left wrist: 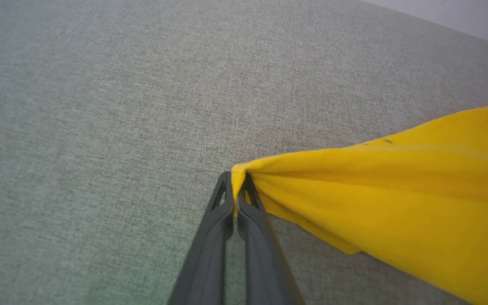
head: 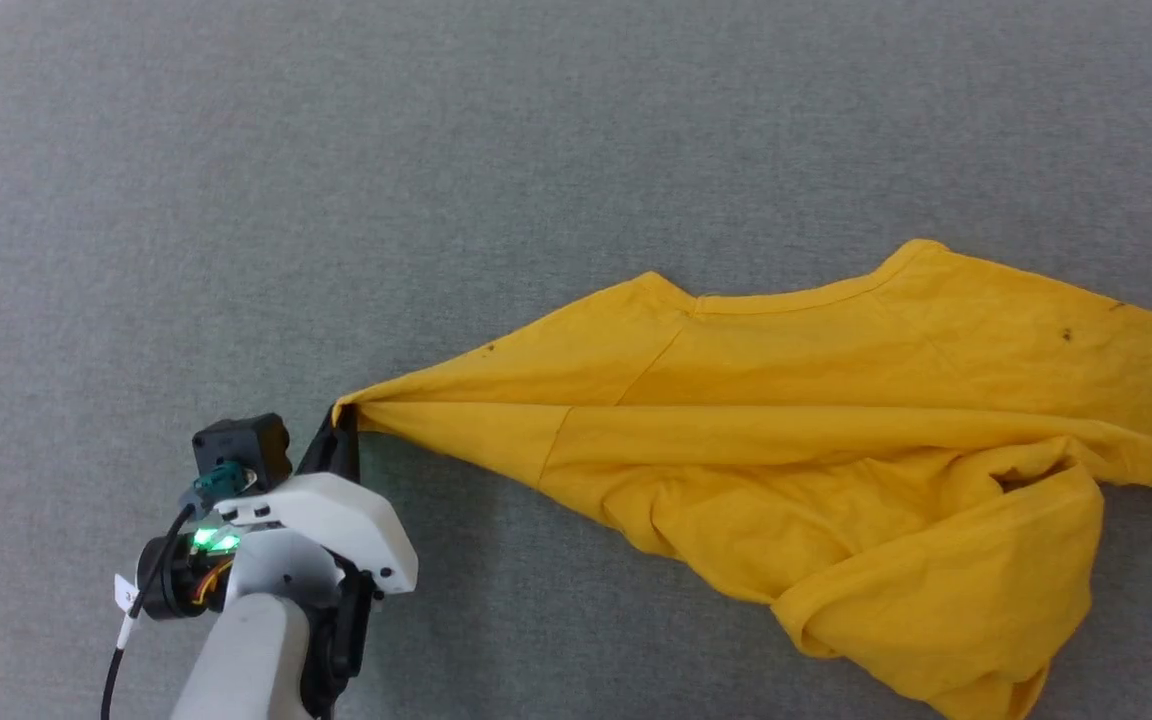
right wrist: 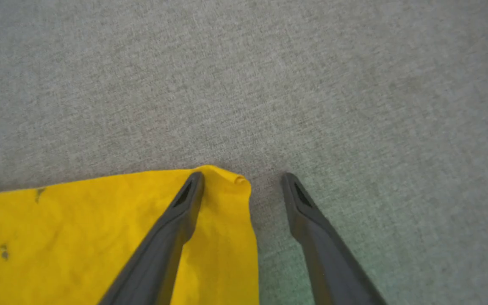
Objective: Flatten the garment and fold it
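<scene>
The garment (head: 796, 440), a bright yellow T-shirt showing its plain side, lies rumpled across the right half of the grey surface, its collar toward the far side. My left gripper (head: 344, 425) is shut on the tip of one sleeve and holds it stretched out to the left; in the left wrist view the two dark fingers (left wrist: 223, 203) pinch the yellow fabric (left wrist: 375, 190) between them. My right gripper (right wrist: 242, 180) is open over the other sleeve's corner (right wrist: 227, 212); one finger lies above the cloth and the other above bare surface, with the corner's edge between them.
The grey fabric surface (head: 436, 150) spreads wide to the left and far side of the shirt. A pale strip of background (left wrist: 460, 17) shows past its edge in the left wrist view. The shirt's lower part (head: 936, 620) is bunched in folds near the front right.
</scene>
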Robot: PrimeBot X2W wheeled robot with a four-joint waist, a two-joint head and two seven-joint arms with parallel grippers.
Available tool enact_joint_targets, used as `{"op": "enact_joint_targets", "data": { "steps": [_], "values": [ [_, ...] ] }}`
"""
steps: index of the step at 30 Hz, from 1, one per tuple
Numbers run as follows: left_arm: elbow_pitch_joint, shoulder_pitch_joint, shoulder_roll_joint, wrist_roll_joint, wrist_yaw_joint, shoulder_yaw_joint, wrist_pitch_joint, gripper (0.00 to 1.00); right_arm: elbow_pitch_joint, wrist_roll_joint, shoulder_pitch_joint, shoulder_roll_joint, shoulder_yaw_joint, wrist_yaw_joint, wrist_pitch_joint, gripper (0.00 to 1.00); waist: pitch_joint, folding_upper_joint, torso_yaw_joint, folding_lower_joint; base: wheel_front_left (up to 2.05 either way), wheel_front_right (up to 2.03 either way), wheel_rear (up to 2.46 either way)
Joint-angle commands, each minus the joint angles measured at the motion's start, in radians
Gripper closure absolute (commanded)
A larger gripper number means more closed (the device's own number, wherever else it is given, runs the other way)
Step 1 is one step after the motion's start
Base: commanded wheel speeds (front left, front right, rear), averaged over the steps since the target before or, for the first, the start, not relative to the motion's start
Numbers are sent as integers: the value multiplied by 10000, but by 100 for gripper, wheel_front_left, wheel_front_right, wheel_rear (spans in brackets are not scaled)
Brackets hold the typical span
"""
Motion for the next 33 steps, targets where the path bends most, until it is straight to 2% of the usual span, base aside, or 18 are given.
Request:
{"op": "enact_joint_targets", "data": {
  "steps": [1,2,3,4,7,9,15,17,22,24,33],
  "values": [
    [-24,-116,21,-48,-12,12,-46,100,145,-119,-10,45,24,-11,295,56,126,0,147,-1,0,0,0],
    [-32,-119,19,-51,-6,-2,-37,100,167,-190,8,11,106,-11,693,64,128,0,161,-1,0,0,0],
    [-41,-117,15,-55,-1,-15,-33,100,149,-212,35,14,193,-11,1065,87,114,0,165,-1,0,0,0],
    [-49,-107,11,-64,-7,-38,-22,100,58,-209,83,59,296,-11,1417,99,85,0,163,-1,0,0,0],
    [-58,-71,19,-110,-49,-87,15,100,-351,-129,327,179,611,-11,2385,100,-10,0,123,-1,0,0,0],
    [-65,-75,19,-130,-73,-129,41,100,-834,-53,482,223,818,-11,2627,100,-74,0,77,-1,0,0,0],
    [-242,-546,142,-224,-444,-233,-124,100,-2101,170,631,-102,1492,-11,2039,100,-240,0,4,-1,0,0,0],
    [-333,-961,450,-25,-632,-322,-92,100,-2407,224,504,-327,1813,-11,1772,100,-270,0,-20,-1,0,0,0],
    [-702,-2737,1138,7,-1194,-184,213,100,-3169,300,-330,-851,2631,-11,1271,100,-160,0,-163,-1,0,0,0],
    [-743,-3615,1620,389,-1286,-199,415,100,-3390,363,-874,-1008,2926,-11,1084,100,-23,0,-273,-1,0,0,0],
    [-176,-7922,2277,873,-1287,121,1007,100,-3397,274,-4324,-1848,4063,-11,-157,100,1152,0,-768,-1,0,0,0]
  ]
}}
